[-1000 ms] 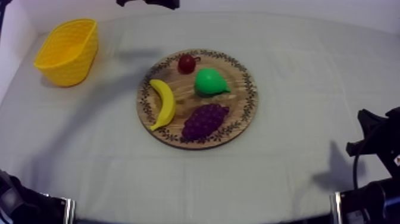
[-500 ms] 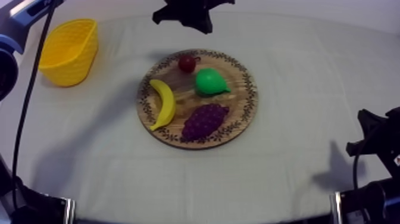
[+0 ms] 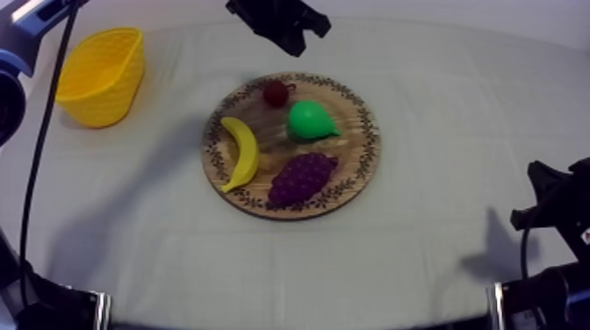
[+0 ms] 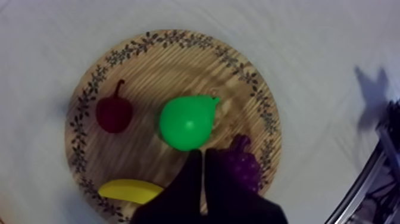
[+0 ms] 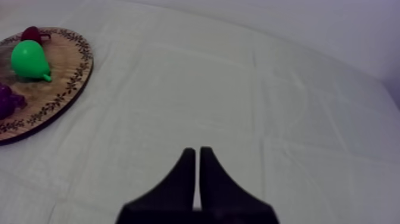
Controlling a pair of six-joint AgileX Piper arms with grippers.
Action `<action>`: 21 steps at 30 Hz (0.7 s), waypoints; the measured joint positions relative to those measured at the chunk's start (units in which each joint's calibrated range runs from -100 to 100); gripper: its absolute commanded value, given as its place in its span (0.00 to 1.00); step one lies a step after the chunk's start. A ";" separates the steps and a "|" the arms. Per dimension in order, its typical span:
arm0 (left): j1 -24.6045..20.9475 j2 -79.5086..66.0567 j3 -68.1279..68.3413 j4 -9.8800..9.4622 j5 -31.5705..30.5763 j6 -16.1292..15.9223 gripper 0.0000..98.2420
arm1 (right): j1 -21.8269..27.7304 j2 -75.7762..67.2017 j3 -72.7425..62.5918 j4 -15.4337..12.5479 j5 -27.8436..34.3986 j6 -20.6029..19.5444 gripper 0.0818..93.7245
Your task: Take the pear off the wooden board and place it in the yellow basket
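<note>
The green pear (image 3: 309, 121) lies on the round wooden board (image 3: 358, 171) at the table's middle, with a small red fruit (image 3: 276, 93) behind it, a banana (image 3: 241, 151) to its left and purple grapes (image 3: 301, 177) in front. My left gripper (image 3: 294, 39) hangs above the table's far edge, behind the board. From its wrist its gripper (image 4: 202, 158) is shut on nothing, a narrow wedge high over the board (image 4: 172, 39), just short of the pear (image 4: 187, 122). My right gripper (image 5: 197, 154) is shut, low at the right side, away from the board (image 5: 65, 65).
The yellow basket (image 3: 99, 75) stands empty at the far left of the table. My left arm reaches in over it from the upper left. My right arm (image 3: 553, 202) rests at the lower right edge. Bare cloth surrounds the board.
My left arm has swung in from the upper left, and its gripper has come further into view above the far edge behind the board. The fruit and the right arm have stayed put.
</note>
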 measured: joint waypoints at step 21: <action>2.47 1.10 -2.04 -1.81 5.10 -18.85 0.54 | 0.00 0.00 0.00 0.00 0.00 0.03 0.00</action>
